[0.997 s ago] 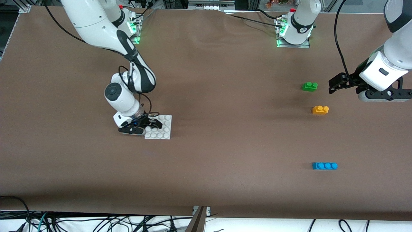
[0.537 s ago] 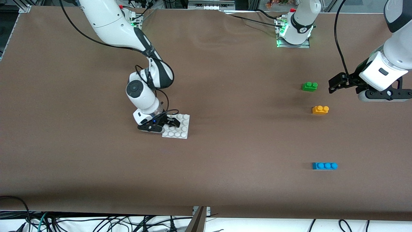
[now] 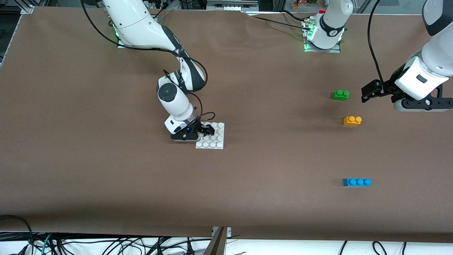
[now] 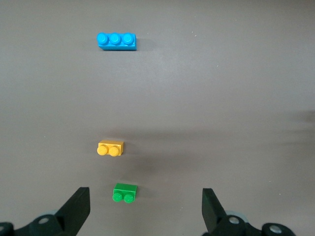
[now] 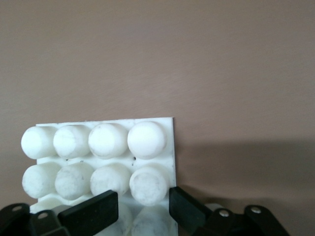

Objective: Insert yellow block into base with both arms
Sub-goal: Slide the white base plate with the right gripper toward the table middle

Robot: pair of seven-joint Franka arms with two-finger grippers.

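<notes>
The right gripper [image 3: 207,130] is squeezing the edge of the base [image 3: 212,140], pinching the side that points toward the right arm's end of the table, and its fingers [image 5: 93,212] are pressing in close around the studs there. The base is sitting near the middle of the table [image 3: 106,170], well away from every edge. The left gripper [image 3: 368,92] is waiting up in the air over the left arm's end of the table, just beside the green brick [image 3: 340,95], and its fingers [image 4: 76,210] are spreading wide apart with nothing between them. The yellow block [image 3: 352,120] is lying flat on the table near the left arm's end, a bit nearer to the front camera than the green brick. The blue brick [image 3: 356,182] is lying nearer still to the front edge. All three bricks are sitting well apart from the base.
</notes>
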